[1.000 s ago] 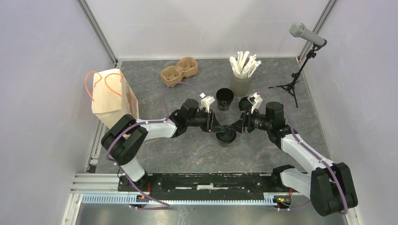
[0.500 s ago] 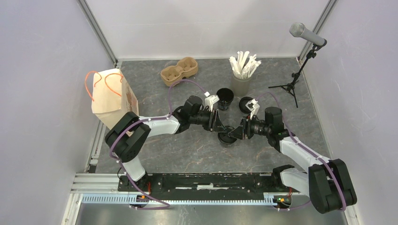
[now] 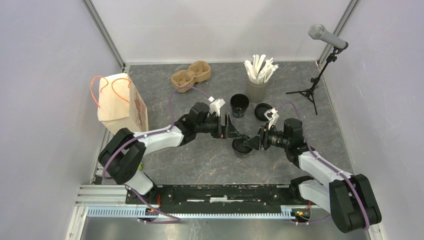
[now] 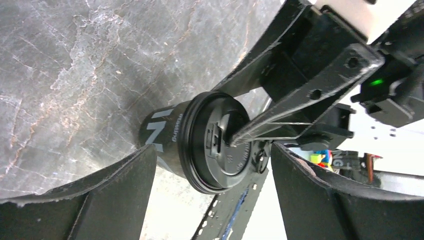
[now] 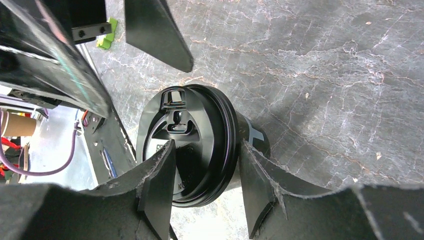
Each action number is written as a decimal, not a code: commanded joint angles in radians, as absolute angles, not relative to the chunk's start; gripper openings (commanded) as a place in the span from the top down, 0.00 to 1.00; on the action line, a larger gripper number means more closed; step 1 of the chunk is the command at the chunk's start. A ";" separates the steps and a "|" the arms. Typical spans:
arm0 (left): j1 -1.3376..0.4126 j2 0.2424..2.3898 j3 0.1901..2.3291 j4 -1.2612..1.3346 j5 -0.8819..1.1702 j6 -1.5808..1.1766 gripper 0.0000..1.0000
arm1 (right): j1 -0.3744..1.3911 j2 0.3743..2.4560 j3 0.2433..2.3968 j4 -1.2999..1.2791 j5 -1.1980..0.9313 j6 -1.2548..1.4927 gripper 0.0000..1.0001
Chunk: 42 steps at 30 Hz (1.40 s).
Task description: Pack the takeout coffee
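Grey marbled desk (image 3: pixel 200 160); takeout coffee (image 3: pixel 241 146) upright mid-desk, lidded | left tool (image 4: pixel 210 150) spread wide, clear of it | right tool (image 5: pixel 207 145) straddling lid (grip unclear); close squarely below rim, avoid crushing

Two hands, the left hand (image 3: pixel 233 132) and the right hand (image 3: pixel 249 143), have one lidded black cup (image 3: pixel 242 148) between them. Just beyond them stand one open black cup (image 3: pixel 239 105), one loose lid (image 3: pixel 263 111) and one grey cup of white sticks (image 3: pixel 257 89) (too bunched to count). Farther from the left hand are one pulp carrier (image 3: pixel 190 76) with two wells and one paper bag (image 3: pixel 119 105); one microphone (image 3: pixel 327 36) is farther from the right hand.
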<state>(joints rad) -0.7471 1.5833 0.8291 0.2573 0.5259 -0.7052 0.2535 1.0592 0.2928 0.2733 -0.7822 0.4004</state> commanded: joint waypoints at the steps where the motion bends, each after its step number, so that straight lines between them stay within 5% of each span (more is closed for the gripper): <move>1: -0.738 1.508 0.768 0.356 0.497 -0.868 0.12 | 0.256 1.069 0.250 0.198 -0.696 0.365 0.49; 13: -0.747 1.460 0.524 0.659 0.454 -1.054 0.23 | 0.256 1.062 0.238 0.217 -0.689 0.383 0.50; 33: -0.793 1.663 0.528 0.866 0.475 -1.129 0.37 | 0.257 1.069 0.208 0.250 -0.683 0.398 0.52; 42: -0.812 1.662 0.506 0.777 0.400 -1.088 0.60 | 0.256 1.065 0.159 0.271 -0.675 0.404 0.52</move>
